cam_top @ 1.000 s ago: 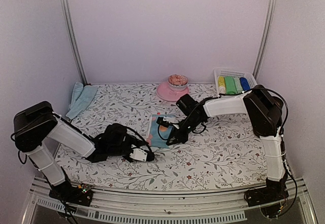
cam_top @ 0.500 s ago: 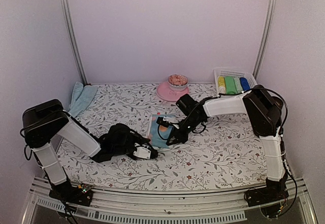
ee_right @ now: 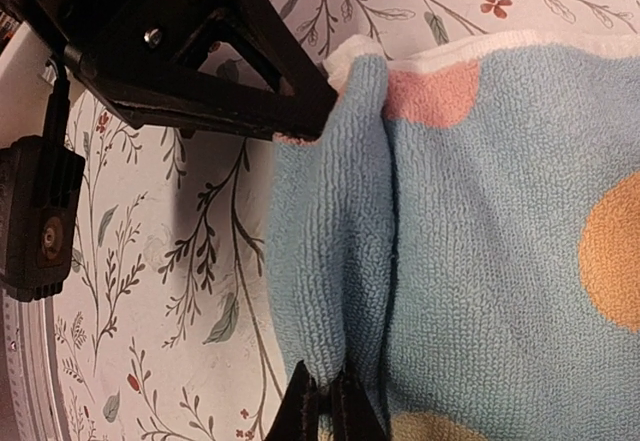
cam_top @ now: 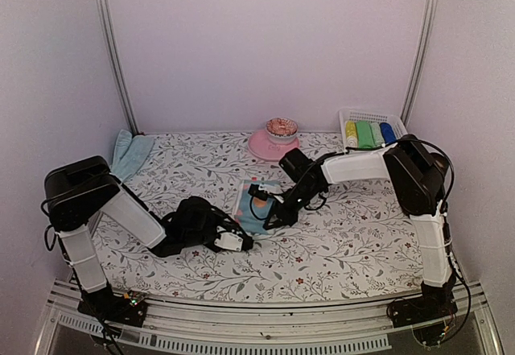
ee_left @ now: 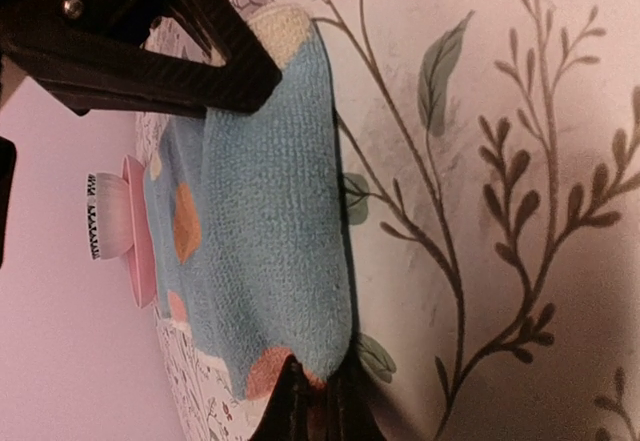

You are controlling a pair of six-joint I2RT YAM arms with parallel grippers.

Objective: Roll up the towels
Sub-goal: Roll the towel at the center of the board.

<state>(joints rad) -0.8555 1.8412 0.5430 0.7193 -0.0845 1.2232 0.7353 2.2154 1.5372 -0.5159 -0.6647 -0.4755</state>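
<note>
Pale blue terry towel with orange and pink dots (cam_top: 256,202): lies mid-table on the floral tablecloth (cam_top: 354,234), with its near edge raised in a fold.
Left gripper (ee_left: 312,401): clamped tight on the towel's near corner, at one end of the fold.
Right gripper (ee_right: 326,393): pinched closed on the same fold, close to the other gripper.
Folded teal cloths (cam_top: 129,154): stacked at the far left corner.

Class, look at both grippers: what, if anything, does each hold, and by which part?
Both hold the towel: the left gripper pinches one end of its folded edge, the right gripper the other end.
</note>
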